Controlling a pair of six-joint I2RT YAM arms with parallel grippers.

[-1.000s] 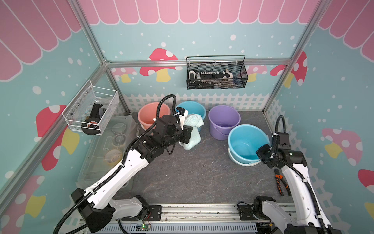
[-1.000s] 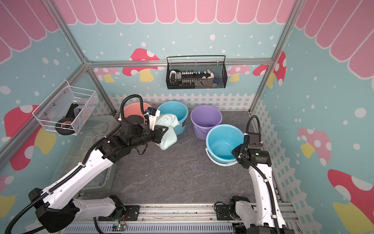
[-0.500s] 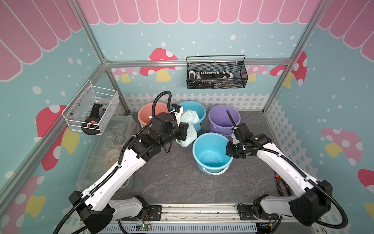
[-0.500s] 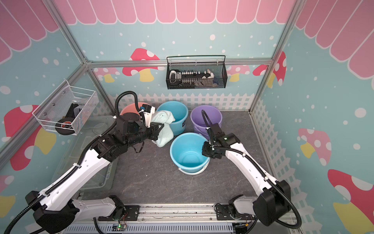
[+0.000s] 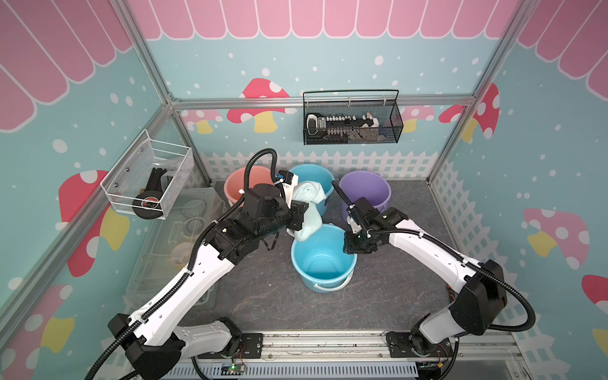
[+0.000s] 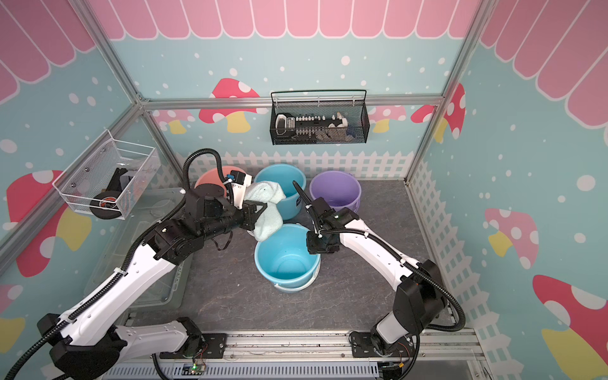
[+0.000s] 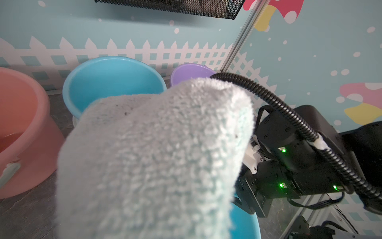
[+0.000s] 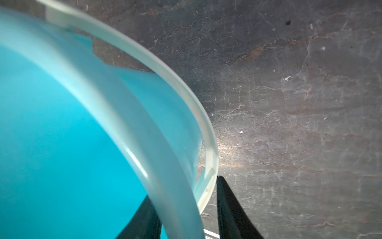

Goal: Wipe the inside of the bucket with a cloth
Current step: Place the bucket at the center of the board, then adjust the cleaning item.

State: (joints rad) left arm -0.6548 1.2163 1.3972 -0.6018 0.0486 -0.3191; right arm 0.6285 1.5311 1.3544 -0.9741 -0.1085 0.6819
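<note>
Dark slate tabletop (image 5: 394, 296), mushroom-print walls (image 5: 230, 49), in both top views left gripper (image 5: 300, 215) clamped on aqua cloth (image 5: 307, 210), its lower end at front blue bucket (image 5: 320, 263) rim, left wrist view mostly cloth (image 7: 155, 161), right wrist view, right gripper (image 8: 184, 186) jaws parted astride that rim.

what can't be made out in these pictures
left gripper: jaws buried in the cloth, left wrist and both top views
right gripper: astride the rim of the near blue bucket in the right wrist view; whether it presses is unclear
black mesh basket: contents too small in both top views
pink bucket: inside partly hidden by the left arm in both top views
</note>
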